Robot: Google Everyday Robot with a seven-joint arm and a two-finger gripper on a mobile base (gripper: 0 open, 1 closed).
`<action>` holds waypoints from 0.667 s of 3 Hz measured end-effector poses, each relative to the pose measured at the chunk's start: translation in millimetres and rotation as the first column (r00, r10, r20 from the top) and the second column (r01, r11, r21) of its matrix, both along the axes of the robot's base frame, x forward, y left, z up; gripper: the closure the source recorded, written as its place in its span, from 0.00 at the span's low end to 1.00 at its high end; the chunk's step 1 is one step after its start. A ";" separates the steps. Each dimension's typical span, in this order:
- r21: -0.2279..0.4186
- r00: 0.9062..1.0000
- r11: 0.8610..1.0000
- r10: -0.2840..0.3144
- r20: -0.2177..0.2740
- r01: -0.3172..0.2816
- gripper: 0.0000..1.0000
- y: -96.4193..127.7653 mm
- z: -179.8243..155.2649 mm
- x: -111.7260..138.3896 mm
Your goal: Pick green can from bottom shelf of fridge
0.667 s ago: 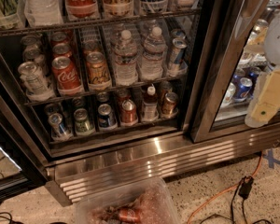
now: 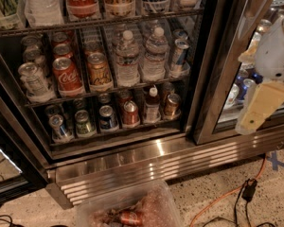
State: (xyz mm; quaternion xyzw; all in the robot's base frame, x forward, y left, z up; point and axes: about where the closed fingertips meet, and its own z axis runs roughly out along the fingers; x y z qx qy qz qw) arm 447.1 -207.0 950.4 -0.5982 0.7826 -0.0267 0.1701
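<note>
The green can (image 2: 84, 123) stands upright on the bottom shelf (image 2: 113, 132) of the fridge (image 2: 146, 150), second from the left in the front row. A silver-blue can (image 2: 59, 127) is on its left and a dark blue can (image 2: 107, 117) on its right. Further right stand a red can (image 2: 130, 113), a small white-capped bottle (image 2: 152, 106) and a copper can (image 2: 172, 105). My gripper (image 2: 259, 109), white with a cream pad, hangs at the right edge of the view in front of the right glass door, far from the green can and holding nothing.
The rack above holds Coca-Cola cans (image 2: 66, 76) and water bottles (image 2: 127, 60). A steel door post (image 2: 217, 70) separates the two fridge sections. A clear plastic bin (image 2: 132, 209) sits on the floor below the base grille (image 2: 132, 174). An orange cable (image 2: 227, 197) and black cables lie at the right.
My gripper has shifted slightly left and down at the right edge. The cans and shelves have not moved.
</note>
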 end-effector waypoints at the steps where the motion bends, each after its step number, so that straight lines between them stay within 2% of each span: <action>1: 0.093 0.999 0.996 -0.005 -0.035 0.008 0.00 16.7 -56.9 9.8; 2: 0.184 0.998 0.983 0.009 -0.061 0.003 0.00 40.1 -112.7 21.5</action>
